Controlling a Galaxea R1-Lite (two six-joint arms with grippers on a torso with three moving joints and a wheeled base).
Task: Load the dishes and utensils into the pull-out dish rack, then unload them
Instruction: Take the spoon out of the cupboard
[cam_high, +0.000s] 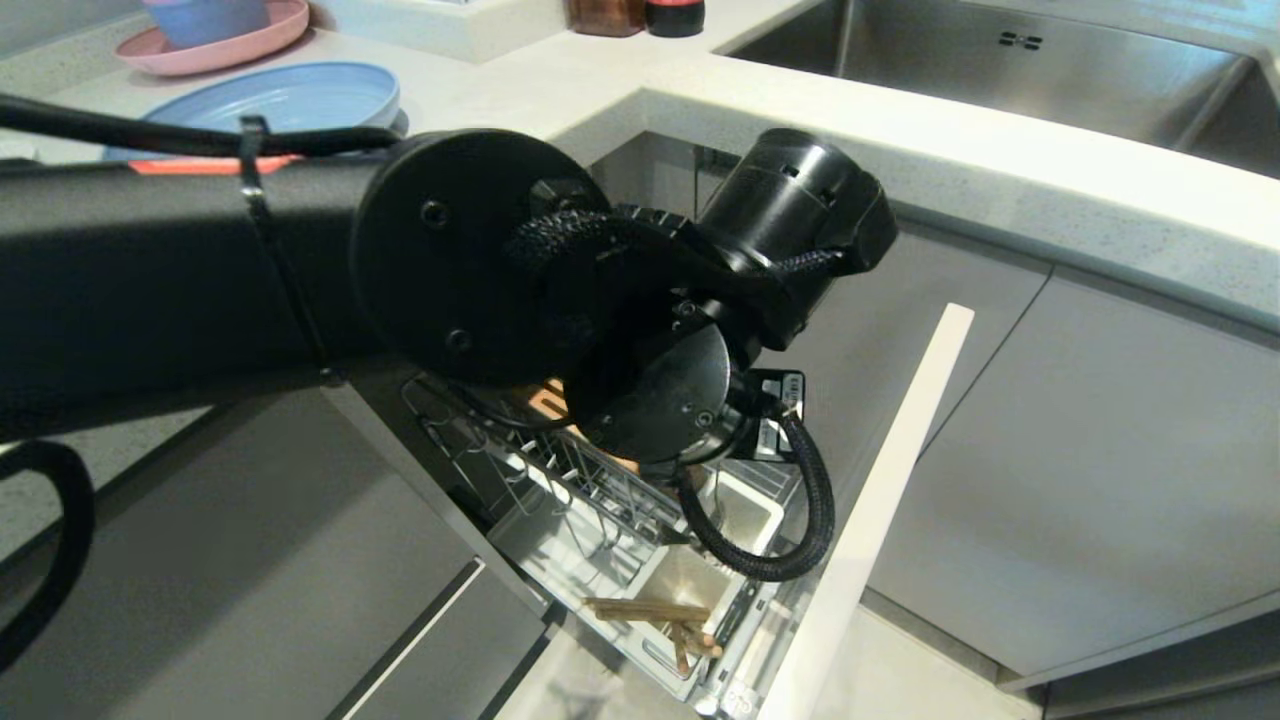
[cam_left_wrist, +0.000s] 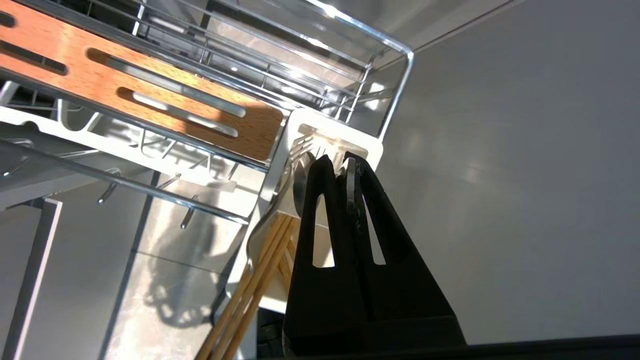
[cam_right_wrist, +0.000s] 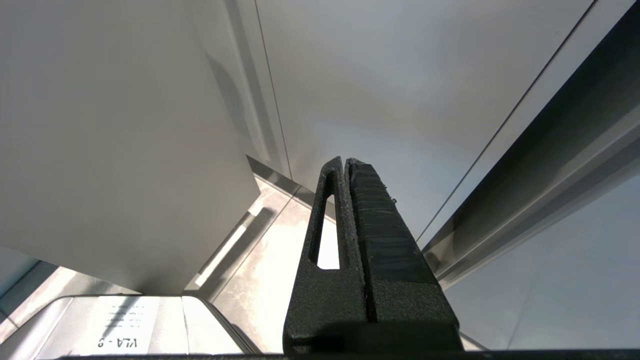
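The pull-out dish rack (cam_high: 560, 500) stands drawn out below the counter, and my left arm reaches down over it. Seen from the left wrist, my left gripper (cam_left_wrist: 340, 159) is shut on the thin silver handle of a piece of metal cutlery (cam_left_wrist: 350, 182) at the rim of a white square cup (cam_left_wrist: 372, 147). A fork (cam_left_wrist: 298, 145) and light-wood chopsticks (cam_left_wrist: 252, 290) lean in that cup, next to the slotted bamboo strip (cam_left_wrist: 150, 95). The chopsticks (cam_high: 650, 612) also show in the head view. A light-blue plate (cam_high: 290, 98) lies on the counter. My right gripper (cam_right_wrist: 345, 161) is shut on nothing, parked beside cabinet fronts.
The rack's pale front panel (cam_high: 880, 500) juts out toward me on the right. A steel sink (cam_high: 1000, 60) sits at the back right of the counter. A pink plate (cam_high: 280, 35) holding a small bowl stands behind the blue plate. Grey cabinet doors (cam_high: 1100, 470) flank the rack.
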